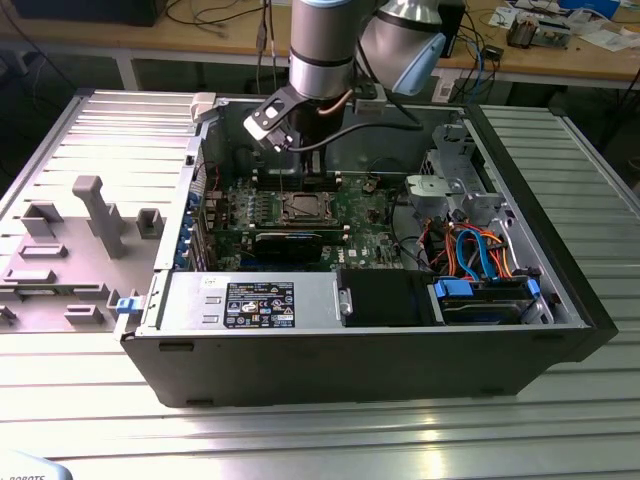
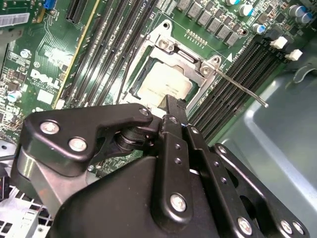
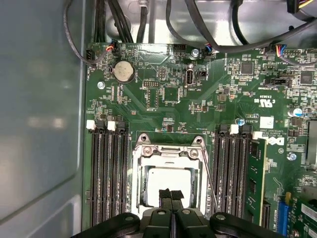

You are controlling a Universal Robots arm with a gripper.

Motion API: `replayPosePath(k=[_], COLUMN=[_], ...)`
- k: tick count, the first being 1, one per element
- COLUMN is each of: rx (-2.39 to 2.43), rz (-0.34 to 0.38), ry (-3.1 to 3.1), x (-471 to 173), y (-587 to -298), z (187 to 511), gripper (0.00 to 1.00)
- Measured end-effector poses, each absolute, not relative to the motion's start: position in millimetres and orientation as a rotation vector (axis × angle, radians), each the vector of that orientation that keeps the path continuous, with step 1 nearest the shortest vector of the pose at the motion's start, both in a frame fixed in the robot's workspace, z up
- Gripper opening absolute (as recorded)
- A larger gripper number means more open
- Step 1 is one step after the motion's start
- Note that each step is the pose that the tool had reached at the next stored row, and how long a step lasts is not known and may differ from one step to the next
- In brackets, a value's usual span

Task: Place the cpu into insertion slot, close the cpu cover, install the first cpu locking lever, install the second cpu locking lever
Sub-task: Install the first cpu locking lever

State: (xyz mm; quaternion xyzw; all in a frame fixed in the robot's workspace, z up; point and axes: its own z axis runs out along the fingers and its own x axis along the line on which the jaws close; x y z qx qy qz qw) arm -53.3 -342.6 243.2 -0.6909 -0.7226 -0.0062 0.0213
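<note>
An opened computer case (image 1: 350, 370) is laid on the ribbed metal bench (image 1: 580, 160); inside it a green motherboard (image 1: 370, 215) is mounted, and blue and orange cables (image 1: 480, 250) are gathered toward the exterior view's right. The cpu (image 3: 166, 181) is seated in the insertion slot (image 3: 140, 188), between two banks of memory slots (image 3: 106, 173); the cpu cover (image 3: 168, 151) is lowered around it, so that the pale metal top is seen through the square opening. A thin locking lever (image 2: 242, 89) is seen slanting away from the socket, over the memory slots. The claw (image 3: 171, 194) is held directly above the chip, its two tips pressed together with nothing pinched; whether the chip is touched cannot be told.
</note>
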Motion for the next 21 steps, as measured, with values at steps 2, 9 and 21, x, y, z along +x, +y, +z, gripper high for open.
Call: replayPosePath(k=[2, 9, 21], rx=[-2.142, -2.142, -2.142], rz=[-0.019, -0.019, -0.019], ry=[-2.240, -2.240, -2.240], x=[-53, -53, -53], y=[-343, -343, -343], z=[247, 257, 273], gripper=[0.11, 0.11, 0.11])
